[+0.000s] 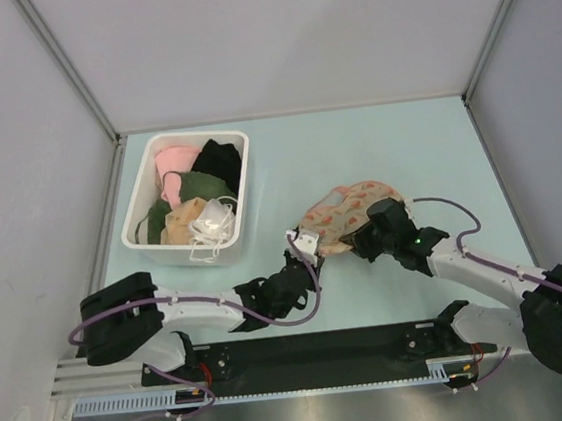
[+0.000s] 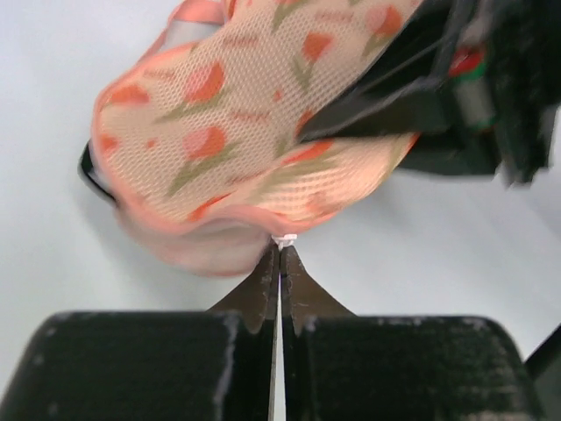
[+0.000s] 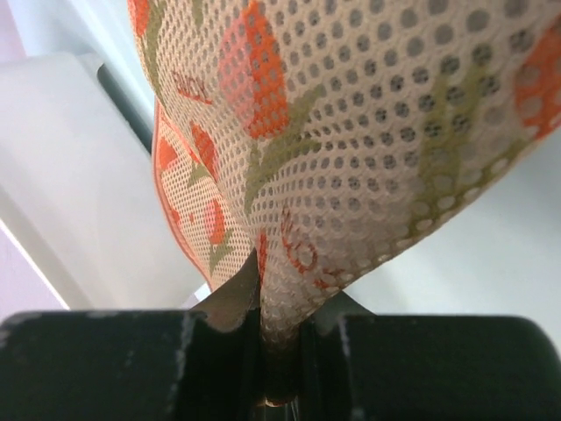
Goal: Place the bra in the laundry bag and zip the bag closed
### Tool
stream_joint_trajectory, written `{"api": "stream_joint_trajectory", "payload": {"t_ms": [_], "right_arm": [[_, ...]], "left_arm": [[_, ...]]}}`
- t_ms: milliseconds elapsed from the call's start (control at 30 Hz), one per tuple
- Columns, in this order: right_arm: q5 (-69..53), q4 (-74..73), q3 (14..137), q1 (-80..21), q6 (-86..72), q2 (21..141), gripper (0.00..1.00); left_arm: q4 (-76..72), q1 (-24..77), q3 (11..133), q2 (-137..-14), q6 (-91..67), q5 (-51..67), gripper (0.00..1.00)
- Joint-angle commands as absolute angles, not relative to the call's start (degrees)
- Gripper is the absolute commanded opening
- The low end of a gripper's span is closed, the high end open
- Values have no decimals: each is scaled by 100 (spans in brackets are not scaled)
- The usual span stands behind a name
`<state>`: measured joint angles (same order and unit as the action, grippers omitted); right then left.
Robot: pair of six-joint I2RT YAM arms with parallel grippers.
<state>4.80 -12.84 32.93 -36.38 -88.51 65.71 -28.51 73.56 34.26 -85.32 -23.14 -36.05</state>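
The laundry bag [image 1: 347,212], beige-pink mesh with orange-red flower print, lies mid-table between both grippers. My left gripper [image 1: 301,254] is shut on a small white zipper pull [image 2: 285,239] at the bag's pink edge [image 2: 237,114]. My right gripper [image 1: 372,231] is shut on a fold of the bag's mesh [image 3: 351,132] at its right side and also shows in the left wrist view [image 2: 456,114]. A thin black strap loop [image 2: 88,171], apparently the bra's, sticks out at the bag's left end. The rest of the bra is hidden.
A white rectangular bin [image 1: 139,213] stands at the back left, holding pink [image 1: 176,166], black [image 1: 221,161], green [image 1: 198,189] and white [image 1: 212,220] garments. Grey walls close in the table on three sides.
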Motion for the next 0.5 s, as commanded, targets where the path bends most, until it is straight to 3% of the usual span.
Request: {"api": "stream_joint_trajectory", "payload": {"t_ms": [0,367,467], "right_arm": [[177,-1450,3121,-3051,-7771,6039,0],[-1361,-1459,3489,-1996,-4872,7012,0],[-1643,-1319,3594,-1627,-4045,7338,14]], "left_arm": [[-2882,6900,2629,-8104,-1749,-3121,0],[-3084,6636,2943,-8297,-1379,-917,0],[-3199,6645,3164,-8463,-1607,-54,0]]}}
